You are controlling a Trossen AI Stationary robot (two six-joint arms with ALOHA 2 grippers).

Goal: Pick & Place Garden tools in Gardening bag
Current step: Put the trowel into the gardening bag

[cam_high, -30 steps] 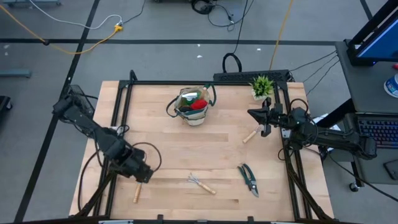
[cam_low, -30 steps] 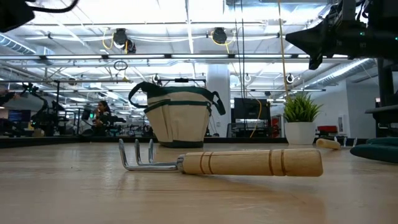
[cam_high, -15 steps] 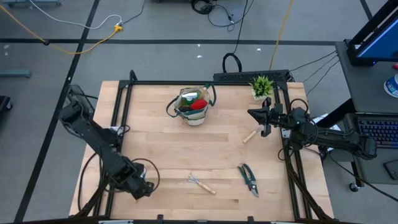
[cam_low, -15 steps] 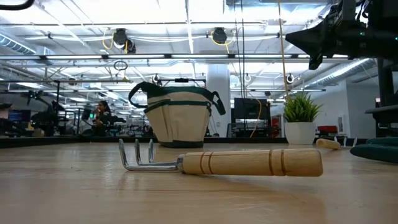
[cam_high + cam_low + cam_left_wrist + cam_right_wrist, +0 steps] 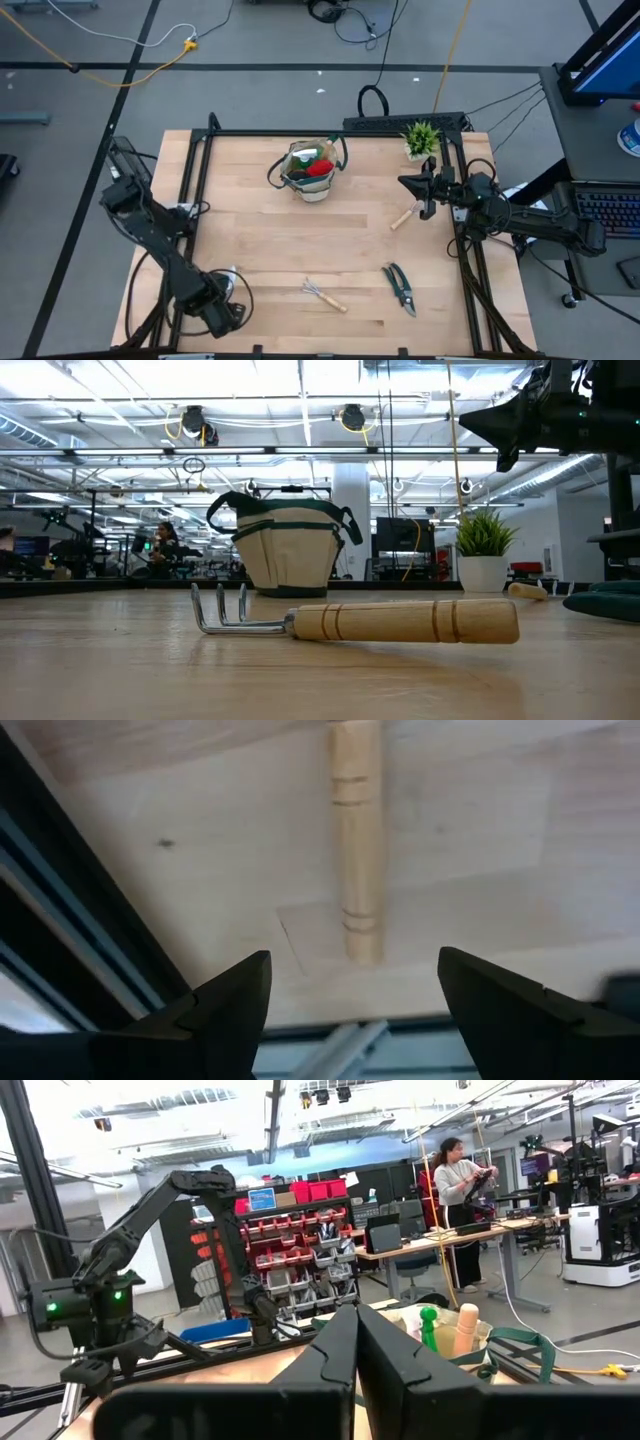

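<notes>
From above, the left gripper [image 5: 222,312] sits low over the table [image 5: 260,230] near its front left corner, with its fingers apart and nothing between them. The right gripper [image 5: 418,187] hangs by the table's right edge, toward the back, just in front of the potted plant [image 5: 421,137]; its fingers are pressed together and empty. The gardening bag [image 5: 311,170] stands near the middle of the back edge, with a red glove [image 5: 318,168] and a green spray bottle [image 5: 309,155] showing inside it. A wooden-handled hand fork lies on the table just beside the right gripper. The rake [image 5: 323,294] lies near the front edge, about midway along it, and the pruning shears [image 5: 401,287] lie to its right, apart from it.

At table height, the rake [image 5: 360,620] lies across the foreground on its side, tines to the left. The gardening bag [image 5: 287,548] stands upright behind it, and the potted plant [image 5: 484,553] stands to the right. The right gripper [image 5: 480,425] hangs high at the upper right.

From the left wrist, the two fingers [image 5: 225,1010] stand wide apart above the table, and the end of a wooden handle [image 5: 357,835] lies on the wood ahead of them, between their lines but untouched.

From the right wrist, the fingers [image 5: 335,1355] meet in a closed wedge. Past them the gardening bag [image 5: 470,1342] holds the spray bottle [image 5: 429,1327] and a wooden handle [image 5: 466,1327] standing up. The left arm [image 5: 120,1270] rises on the far side, and a person [image 5: 455,1200] stands at a bench in the room behind.
</notes>
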